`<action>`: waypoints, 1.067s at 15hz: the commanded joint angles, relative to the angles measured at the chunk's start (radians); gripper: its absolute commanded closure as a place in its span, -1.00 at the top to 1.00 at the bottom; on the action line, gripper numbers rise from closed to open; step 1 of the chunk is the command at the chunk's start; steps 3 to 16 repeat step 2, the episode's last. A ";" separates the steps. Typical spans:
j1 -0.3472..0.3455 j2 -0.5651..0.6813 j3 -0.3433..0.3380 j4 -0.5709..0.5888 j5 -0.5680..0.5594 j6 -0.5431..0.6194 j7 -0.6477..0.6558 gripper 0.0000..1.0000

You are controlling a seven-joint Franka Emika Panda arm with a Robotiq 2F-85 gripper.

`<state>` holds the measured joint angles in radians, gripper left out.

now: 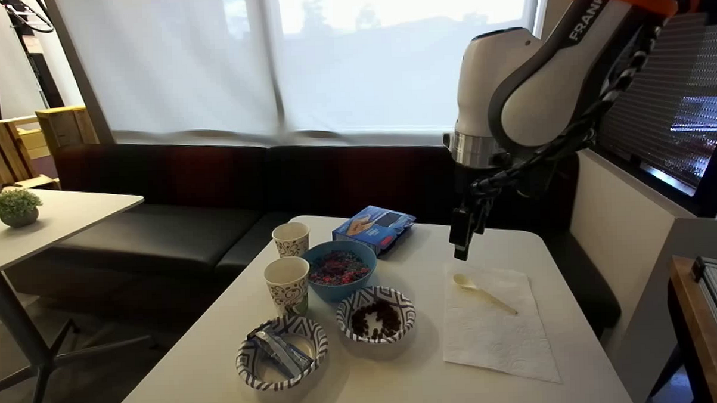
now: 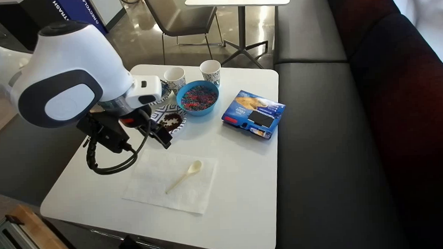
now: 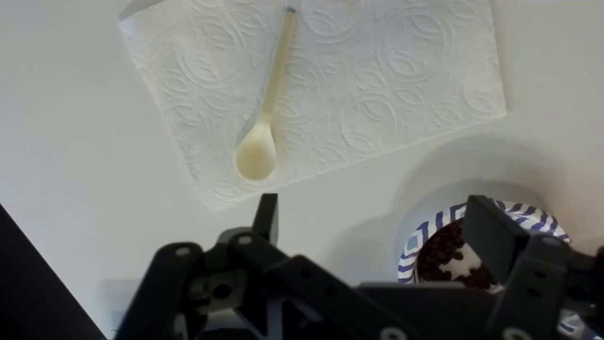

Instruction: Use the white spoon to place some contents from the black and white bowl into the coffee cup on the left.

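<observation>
The white spoon (image 1: 486, 293) lies on a paper towel, and it shows in both exterior views (image 2: 184, 175) and the wrist view (image 3: 268, 108). The black and white bowl (image 1: 405, 310) holds small dark brown pieces. It also shows in an exterior view (image 2: 160, 114) and, partly covered by a finger, in the wrist view (image 3: 415, 243). Two patterned paper cups, a nearer one (image 1: 287, 287) and a farther one (image 1: 291, 241), stand beyond the bowls. My gripper (image 1: 463, 250) is open and empty, above the table between spoon and bowl; its fingers (image 3: 373, 208) are apart.
A blue bowl (image 1: 341, 293) with colourful bits stands beside the cups. A like-striped bowl (image 1: 318, 337) holds silvery packets. A blue box (image 2: 254, 115) lies near the table's far edge. The paper towel (image 2: 149, 176) lies flat under the spoon.
</observation>
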<state>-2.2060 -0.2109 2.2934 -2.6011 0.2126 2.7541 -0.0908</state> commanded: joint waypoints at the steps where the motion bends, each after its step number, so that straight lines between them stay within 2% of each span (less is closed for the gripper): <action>1: -0.003 0.010 0.000 -0.001 -0.001 -0.003 -0.006 1.00; 16: -0.004 0.014 0.000 -0.002 -0.001 -0.004 -0.008 1.00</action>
